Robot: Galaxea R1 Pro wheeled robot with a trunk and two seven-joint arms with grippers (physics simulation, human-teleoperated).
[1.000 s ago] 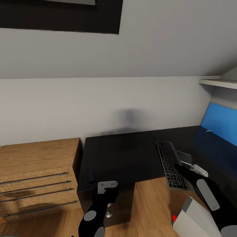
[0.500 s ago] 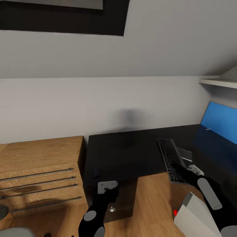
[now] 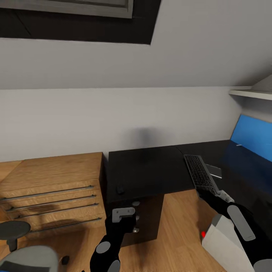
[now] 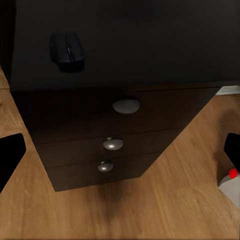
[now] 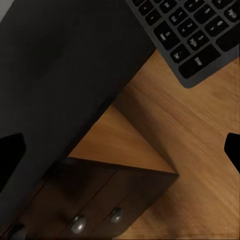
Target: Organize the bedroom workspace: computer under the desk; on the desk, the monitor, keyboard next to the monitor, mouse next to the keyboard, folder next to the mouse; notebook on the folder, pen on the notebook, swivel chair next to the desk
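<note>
My right pincer (image 3: 215,199) hangs just off the front edge of the counter (image 3: 151,172), right at the near end of the keyboard (image 3: 201,175). The keyboard lies with its long axis running from that front edge back toward the wall, its near end poking out a little past the edge, as my right wrist view shows over the wood floor. So my right arm is much the nearer one to it, and any grasp would come at that short near end, across the long axis.

My left pincer (image 3: 122,215) hangs in front of the black drawer unit (image 4: 120,145), below the counter top. The mouse (image 3: 120,189) sits on the counter near its front left corner, up and ahead of the left pincer, well apart from the keyboard; my left arm is nearer to it.

Both pincers look spread wide, with only dark fingertips at the edges of each wrist view, and neither has hold of anything.

A grey chair (image 3: 26,260) shows at the lower left. I can read no brand, label or writing; the key legends are too small.
</note>
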